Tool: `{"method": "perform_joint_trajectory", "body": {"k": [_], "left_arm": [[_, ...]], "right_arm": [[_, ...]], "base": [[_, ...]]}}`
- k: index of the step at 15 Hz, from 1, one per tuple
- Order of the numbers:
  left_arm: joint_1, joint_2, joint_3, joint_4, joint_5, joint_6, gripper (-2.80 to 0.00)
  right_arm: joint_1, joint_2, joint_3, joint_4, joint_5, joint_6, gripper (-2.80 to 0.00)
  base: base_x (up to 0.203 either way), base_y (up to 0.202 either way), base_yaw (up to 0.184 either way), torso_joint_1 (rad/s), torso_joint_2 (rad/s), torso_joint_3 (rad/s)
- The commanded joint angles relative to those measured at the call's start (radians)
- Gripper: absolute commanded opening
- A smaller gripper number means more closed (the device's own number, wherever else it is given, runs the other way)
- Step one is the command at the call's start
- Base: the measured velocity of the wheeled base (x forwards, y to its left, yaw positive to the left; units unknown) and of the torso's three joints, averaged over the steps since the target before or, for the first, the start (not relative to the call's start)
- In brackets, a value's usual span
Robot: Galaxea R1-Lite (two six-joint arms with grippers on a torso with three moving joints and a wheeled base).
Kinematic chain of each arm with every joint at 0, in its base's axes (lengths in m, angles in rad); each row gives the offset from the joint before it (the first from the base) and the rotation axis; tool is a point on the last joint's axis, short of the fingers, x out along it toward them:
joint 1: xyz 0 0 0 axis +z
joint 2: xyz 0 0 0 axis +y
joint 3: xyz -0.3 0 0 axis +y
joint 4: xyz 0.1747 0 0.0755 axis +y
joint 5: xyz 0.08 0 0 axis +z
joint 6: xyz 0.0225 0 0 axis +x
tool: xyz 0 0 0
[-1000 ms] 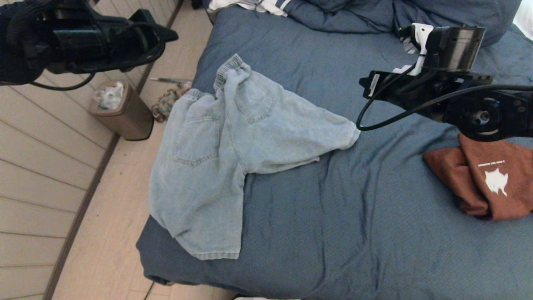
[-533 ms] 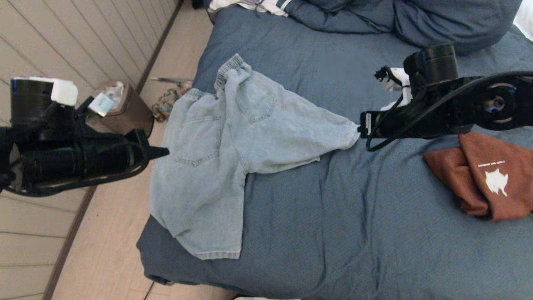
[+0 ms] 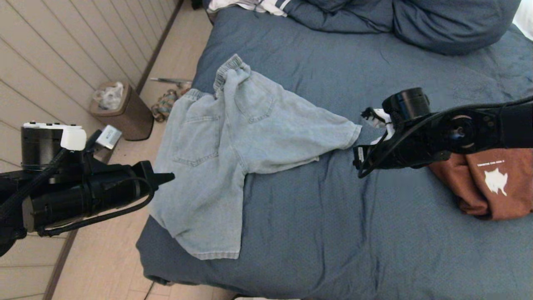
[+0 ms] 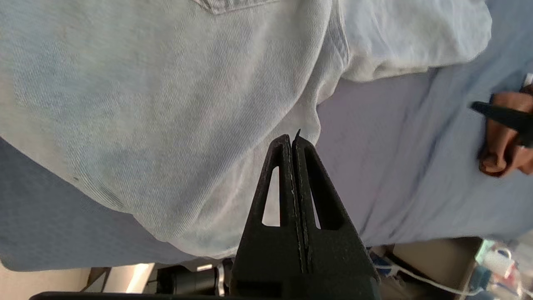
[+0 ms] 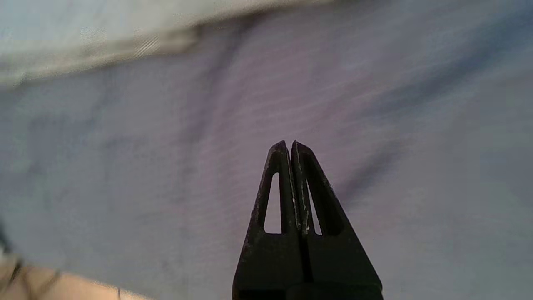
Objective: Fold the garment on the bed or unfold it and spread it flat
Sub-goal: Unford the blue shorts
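Note:
A pair of light blue denim shorts [image 3: 233,158] lies crumpled on the slate-blue bed [image 3: 333,229], one leg hanging over the bed's left edge. The same shorts [image 4: 166,104] fill most of the left wrist view. My left gripper [image 3: 168,178] hovers at the shorts' left edge, shut and empty [image 4: 292,139]. Just right of the other leg's hem, my right gripper [image 3: 357,155] is above the bed cover [image 5: 166,146]. It is shut too, with nothing in it [image 5: 290,143].
A folded rust-brown garment [image 3: 491,183] with a white print lies at the bed's right side under the right arm. Blue pillows [image 3: 437,21] lie at the head. A brown waste bin [image 3: 120,110] and clutter stand on the floor to the left.
Both arms have come lower but are still above the bed. The left gripper came down beside the shorts' left edge, the right beside the right leg hem. The shorts have not moved.

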Motion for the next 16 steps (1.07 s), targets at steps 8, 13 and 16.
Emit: {"method": "perform_joint_trajectory", "body": {"k": [8, 13, 16], "left_arm": [[0.000, -0.019, 0.025, -0.026, -0.006, -0.005, -2.80], [0.000, -0.025, 0.053, -0.092, -0.007, -0.005, -2.80], [0.000, -0.023, 0.058, -0.095, -0.009, -0.005, -2.80]], "right_arm": [[0.095, 0.198, -0.103, -0.190, -0.009, -0.027, 0.00], [0.120, 0.288, -0.225, -0.189, -0.013, -0.027, 0.00], [0.122, 0.318, -0.261, -0.190, -0.018, -0.025, 0.00]], "base": [[0.000, 0.000, 0.000, 0.000, 0.00, 0.000], [0.000, 0.000, 0.000, 0.000, 0.00, 0.000], [0.000, 0.000, 0.000, 0.000, 0.00, 0.000]]}}
